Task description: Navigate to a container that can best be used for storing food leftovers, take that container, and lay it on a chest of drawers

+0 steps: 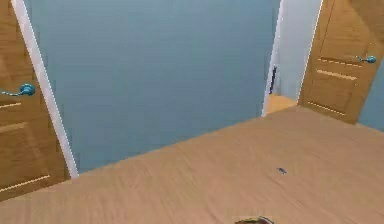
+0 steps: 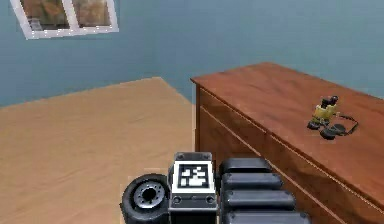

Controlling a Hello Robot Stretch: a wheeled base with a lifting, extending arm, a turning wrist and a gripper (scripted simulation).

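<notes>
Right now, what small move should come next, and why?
Probably turn toward the gap beside the door at the forward view's right: ahead is a blue wall, and the wooden chest carries a small yellow-and-black thing, seemingly no food container.

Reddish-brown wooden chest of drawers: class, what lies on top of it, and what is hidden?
On the reddish-brown wooden chest of drawers sits a small yellow-and-dark object. Its closed front hides anything inside.

Arm (image 2: 250, 190) low at bottom edge, gripper (image 2: 148, 198) alongside.
</notes>
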